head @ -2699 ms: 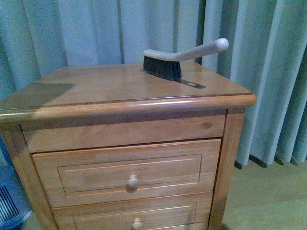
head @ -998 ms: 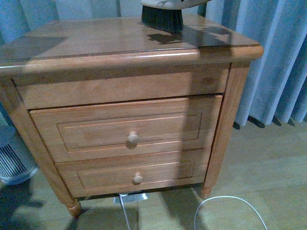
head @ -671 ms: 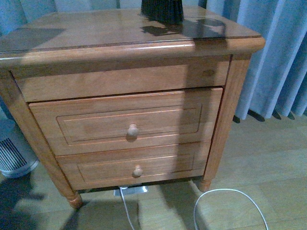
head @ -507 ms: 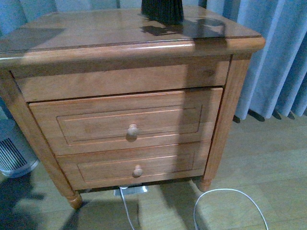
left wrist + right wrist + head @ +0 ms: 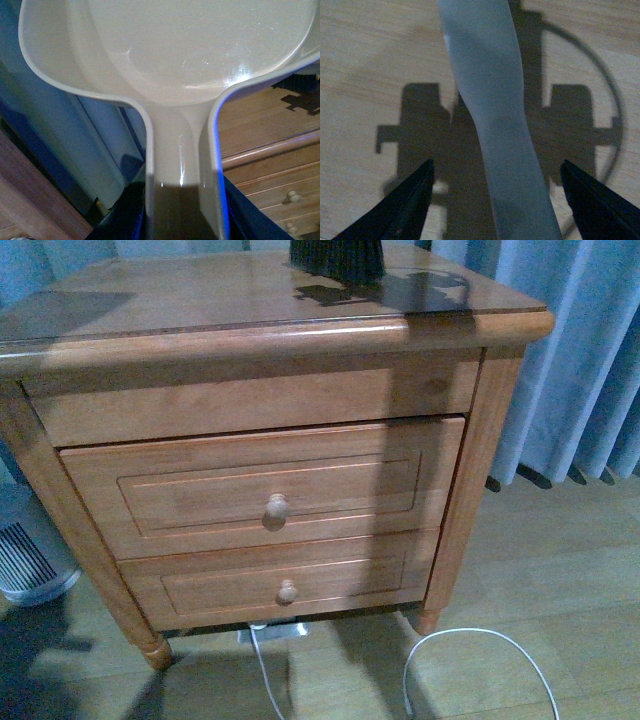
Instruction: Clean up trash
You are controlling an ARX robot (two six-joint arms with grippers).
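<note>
The crumpled white trash wad is not in view. My left gripper (image 5: 182,220) is shut on the handle of a pale dustpan (image 5: 190,50), whose scoop fills the left wrist view. A brush stands on the wooden nightstand top (image 5: 200,300); only its dark bristles (image 5: 335,258) show, at the upper edge of the front view. In the right wrist view the brush's pale handle (image 5: 490,100) runs between the spread jaws of my open right gripper (image 5: 496,162), just above the wood. Neither arm shows in the front view.
The nightstand has two drawers with round knobs (image 5: 275,508). A thin white looped cable (image 5: 470,650) lies on the wooden floor at the front right. A white ribbed appliance (image 5: 25,560) stands at the left. Blue curtains (image 5: 590,360) hang behind.
The front view has tilted down from the nightstand top to its drawers and the floor. The brush is now at the upper edge of the view. A shadow now falls beside the bristles.
</note>
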